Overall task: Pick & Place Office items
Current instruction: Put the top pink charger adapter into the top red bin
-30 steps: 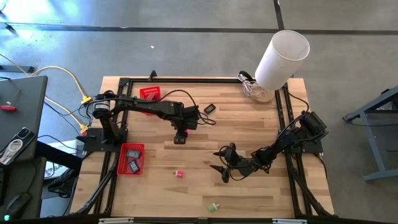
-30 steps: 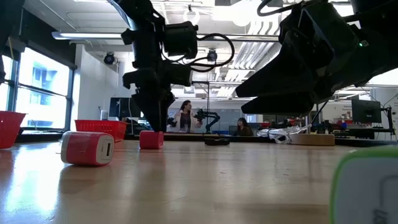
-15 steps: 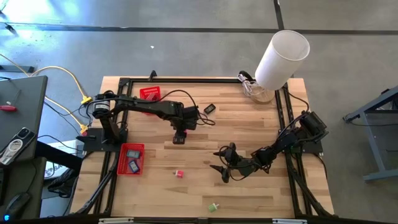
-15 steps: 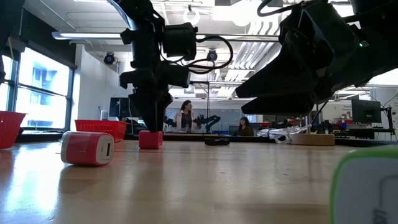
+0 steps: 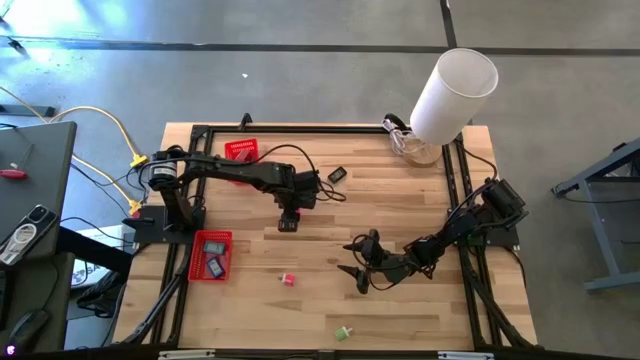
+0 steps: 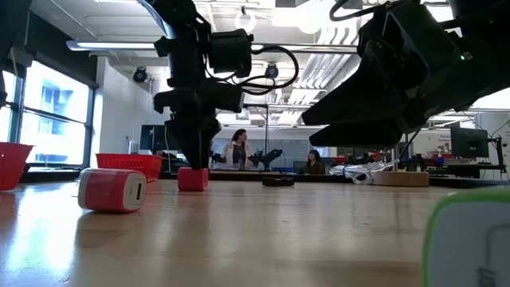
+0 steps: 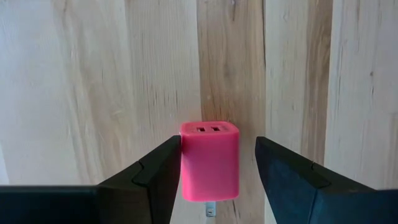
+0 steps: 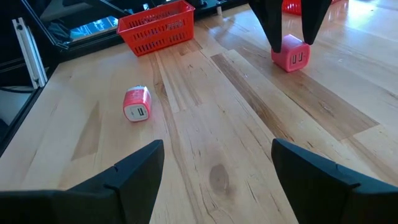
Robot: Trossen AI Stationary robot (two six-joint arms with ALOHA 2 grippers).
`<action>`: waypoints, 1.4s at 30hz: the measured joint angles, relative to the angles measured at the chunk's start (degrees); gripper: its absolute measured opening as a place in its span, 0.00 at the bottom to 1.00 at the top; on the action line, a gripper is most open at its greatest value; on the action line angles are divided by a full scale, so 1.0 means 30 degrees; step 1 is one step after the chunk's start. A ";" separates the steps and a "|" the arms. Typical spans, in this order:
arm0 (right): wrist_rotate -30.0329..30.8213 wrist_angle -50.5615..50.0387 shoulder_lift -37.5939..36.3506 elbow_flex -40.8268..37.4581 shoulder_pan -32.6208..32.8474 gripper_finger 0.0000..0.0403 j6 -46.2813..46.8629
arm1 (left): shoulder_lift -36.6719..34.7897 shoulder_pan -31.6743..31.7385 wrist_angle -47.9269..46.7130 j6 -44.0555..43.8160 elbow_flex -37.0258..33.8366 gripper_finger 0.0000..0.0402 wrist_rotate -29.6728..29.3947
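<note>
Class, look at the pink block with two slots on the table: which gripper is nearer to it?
Left. The left gripper straddles the pink block, fingers open either side; the right gripper waits open, well away.

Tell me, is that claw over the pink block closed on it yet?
Not yet: the left gripper is open. One finger touches the pink block, and a strip of table shows between the block and the other finger.

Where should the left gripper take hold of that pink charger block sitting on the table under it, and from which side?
Probably from straight above, on its two flat side faces. The pink charger block lies on the table with its two slots facing sideways, and the left gripper hangs open around it, one finger touching one side, the other a little off. The parallel sides suit a squeeze.
</note>
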 joint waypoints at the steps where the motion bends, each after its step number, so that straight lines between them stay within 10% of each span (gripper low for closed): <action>1: 0.0000 0.0000 0.0000 0.0003 0.0000 0.71 0.0000 | 0.0000 0.0000 0.0000 -0.0007 0.0000 0.49 0.0000; 42: -0.0073 -0.0022 0.0000 0.0003 0.0000 0.71 0.0000 | 0.0117 -0.0357 0.1633 0.0124 -0.1910 0.49 -0.0175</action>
